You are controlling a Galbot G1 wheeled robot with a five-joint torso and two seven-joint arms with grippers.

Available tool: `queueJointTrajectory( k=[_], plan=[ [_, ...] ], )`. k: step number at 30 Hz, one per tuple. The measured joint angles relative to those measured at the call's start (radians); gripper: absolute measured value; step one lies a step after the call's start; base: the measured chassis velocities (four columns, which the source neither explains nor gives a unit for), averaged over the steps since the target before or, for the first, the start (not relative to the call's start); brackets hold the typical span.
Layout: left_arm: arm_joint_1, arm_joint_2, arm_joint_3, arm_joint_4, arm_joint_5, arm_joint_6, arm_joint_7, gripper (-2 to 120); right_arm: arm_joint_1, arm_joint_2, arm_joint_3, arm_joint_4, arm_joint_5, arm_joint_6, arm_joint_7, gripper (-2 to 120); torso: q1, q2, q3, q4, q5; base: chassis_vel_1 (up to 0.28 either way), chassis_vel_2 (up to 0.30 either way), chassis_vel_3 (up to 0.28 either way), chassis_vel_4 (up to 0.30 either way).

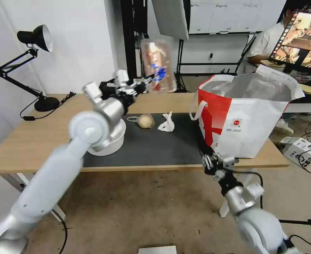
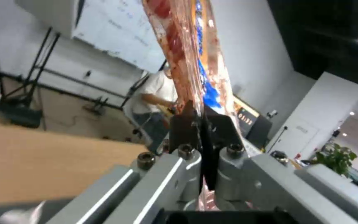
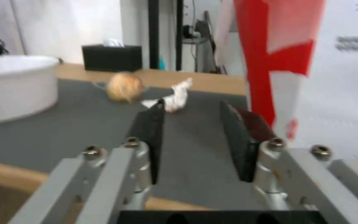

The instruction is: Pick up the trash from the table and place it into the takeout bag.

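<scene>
Your left hand (image 1: 145,83) is clamped on the edge of the clear plastic bag (image 1: 159,65), held aloft above the desk (image 1: 31,141); swing it toward three o'clock over the takeout bag (image 1: 247,120)'s open mouth, keeping it from spilling before release.

One clear plastic bag (image 1: 159,65), one white bowl (image 1: 109,139), one wrapped ball (image 1: 145,121), one crumpled tissue (image 1: 167,123), one takeout bag (image 1: 247,116), one tissue box (image 3: 112,58), one desk lamp (image 1: 31,67), one counter (image 1: 24,141)

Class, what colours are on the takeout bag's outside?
White and red takeout bag, clearest in the head view.
</scene>
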Motion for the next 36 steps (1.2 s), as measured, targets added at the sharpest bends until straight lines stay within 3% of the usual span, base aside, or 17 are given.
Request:
queueJointTrajectory(
  k=[4,7,9,12,13,16,19,24,30,34,36],
  plan=[
    [-0.070,-0.054,0.051,0.068,0.020,-0.018,0.000,0,-0.042,0.018,0.009,0.002,-0.030,0.022,0.009,52,0.000,0.000,0.000,-0.0003,0.0002,0.000,0.000,0.000,0.000],
    [-0.167,-0.133,0.155,0.181,0.079,-0.030,0.000,0,-0.090,0.042,0.007,0.005,-0.065,0.045,0.018,65,0.000,0.000,0.000,0.0001,-0.0001,0.000,0.000,0.000,0.000],
    [-0.186,-0.155,0.182,0.209,0.103,-0.036,0.001,0,-0.098,0.049,0.006,0.006,-0.073,0.048,0.020,70,0.000,0.000,0.000,0.0001,0.0000,0.000,0.000,0.000,0.000],
    [-0.234,-0.241,0.274,0.298,0.201,-0.057,-0.002,0,-0.108,0.071,0.000,0.006,-0.088,0.052,0.024,84,0.000,0.000,0.000,0.0000,0.0001,0.000,0.000,0.000,0.000],
    [-0.234,-0.241,0.274,0.298,0.201,-0.057,-0.002,0,-0.108,0.071,0.000,0.006,-0.088,0.052,0.024,84,0.000,0.000,0.000,0.0000,0.0001,0.000,0.000,0.000,0.000],
    [-0.267,-0.343,0.357,0.396,0.312,-0.083,-0.022,0,-0.109,0.086,-0.007,0.002,-0.102,0.052,0.026,97,0.000,0.000,0.000,0.0000,0.0001,0.000,0.000,0.000,0.000],
    [-0.278,-0.390,0.389,0.450,0.375,-0.095,-0.036,0,-0.108,0.090,-0.012,-0.001,-0.106,0.052,0.027,100,0.000,0.000,0.000,-0.0002,0.0002,0.000,0.000,0.000,0.000],
    [-0.285,-0.432,0.435,0.498,0.448,-0.099,-0.031,0,-0.103,0.091,-0.017,-0.007,-0.106,0.052,0.028,100,0.000,0.000,0.000,-0.0001,0.0001,0.000,0.000,0.000,0.000],
    [-0.272,-0.413,0.451,0.498,0.454,-0.082,-0.003,0,-0.090,0.081,-0.015,-0.008,-0.100,0.047,0.030,100,0.000,0.000,0.000,0.0001,-0.0001,0.000,0.000,0.000,0.000],
    [-0.256,-0.375,0.452,0.470,0.424,-0.073,0.007,12,-0.085,0.075,-0.019,-0.015,-0.097,0.044,0.031,100,0.000,0.000,0.000,0.0004,-0.0004,0.000,0.000,0.000,0.000],
    [-0.250,-0.366,0.451,0.458,0.402,-0.071,0.007,23,-0.078,0.072,-0.021,-0.025,-0.096,0.043,0.033,100,0.000,0.000,0.000,0.0005,-0.0003,0.000,0.000,0.000,0.000]
  ],
)
